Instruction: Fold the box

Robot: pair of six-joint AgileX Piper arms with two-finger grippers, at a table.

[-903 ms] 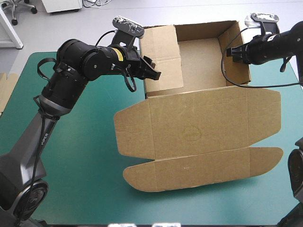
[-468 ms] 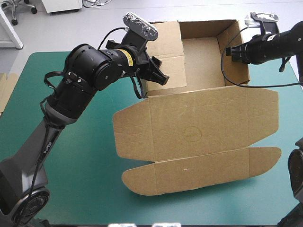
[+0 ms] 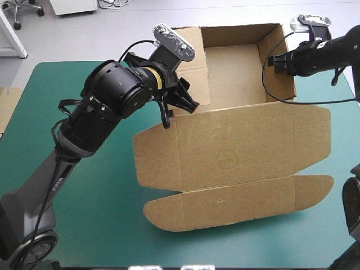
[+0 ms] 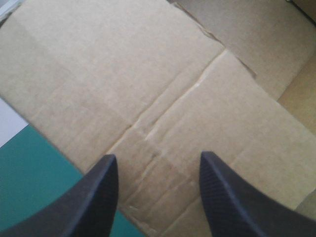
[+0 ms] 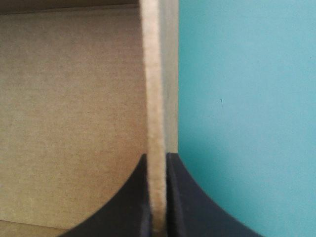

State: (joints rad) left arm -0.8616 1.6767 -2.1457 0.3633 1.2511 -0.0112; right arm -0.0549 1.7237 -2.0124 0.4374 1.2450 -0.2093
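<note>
The left pincer (image 3: 189, 102) hides part of 1 wall of the box (image 3: 236, 152).

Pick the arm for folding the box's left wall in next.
Left. The left gripper, open, faces the left wall; the right gripper is shut on the right wall, likely steadying the box.

Left gripper (image 4: 158, 155), jaws apart, creased brown box (image 4: 163, 89) ahead, teal-green cover (image 4: 34, 182) beside

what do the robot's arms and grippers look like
The left arm is black with bulky rounded joints, a yellow band near the wrist and a grey lower link with pale lettering. The right arm is black too. The left gripper and right gripper each have two broad black fingers, curved like fins.
</note>
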